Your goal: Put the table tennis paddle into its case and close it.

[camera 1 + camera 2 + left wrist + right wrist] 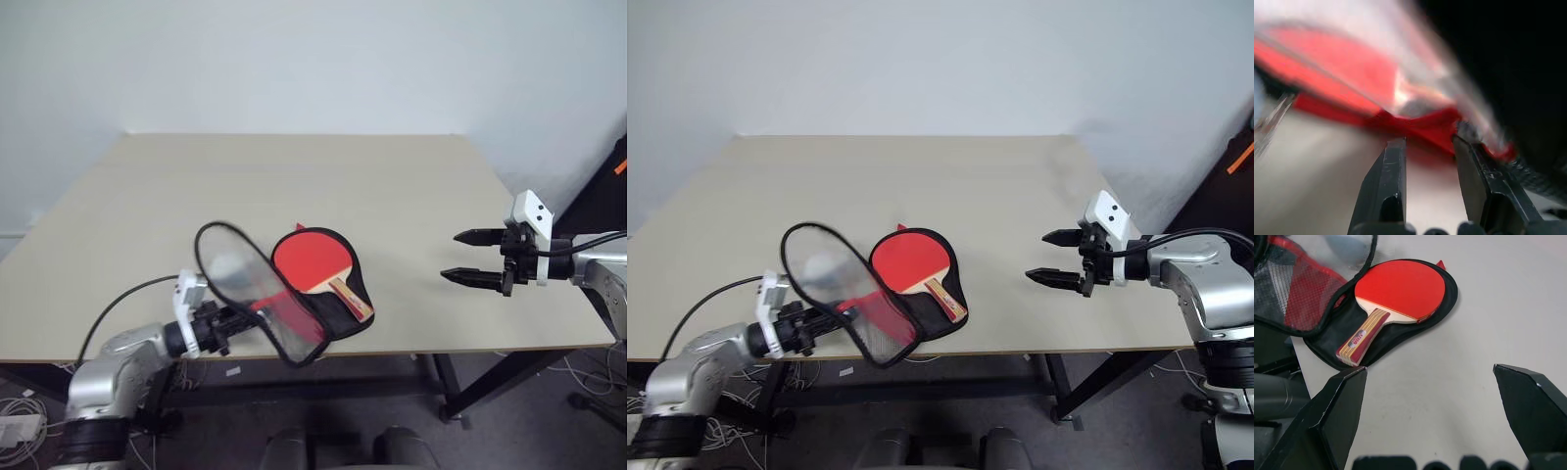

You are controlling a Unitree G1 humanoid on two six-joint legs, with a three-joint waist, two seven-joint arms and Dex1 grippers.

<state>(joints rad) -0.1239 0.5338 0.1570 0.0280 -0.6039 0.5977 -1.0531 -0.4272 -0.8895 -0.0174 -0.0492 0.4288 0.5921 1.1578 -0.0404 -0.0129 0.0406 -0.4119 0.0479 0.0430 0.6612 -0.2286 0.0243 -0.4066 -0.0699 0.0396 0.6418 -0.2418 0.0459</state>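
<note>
Table tennis paddle [312, 262]: lower centre, red face up on the black half of the open case [338, 318], ready for closing. Left gripper [227, 320]: fingers narrowed, pinching the raised windowed flap [245, 290] by its edge to fold it over. Right gripper [472, 257]: right of frame, fingers wide apart and empty above the table [294, 176], apparently waiting.

The silver left arm reaches in low from the near edge, its black two-fingered left gripper [231, 320] narrowly parted; the silver right arm holds the black two-fingered right gripper [468, 257] spread wide, pointing inward.
</note>
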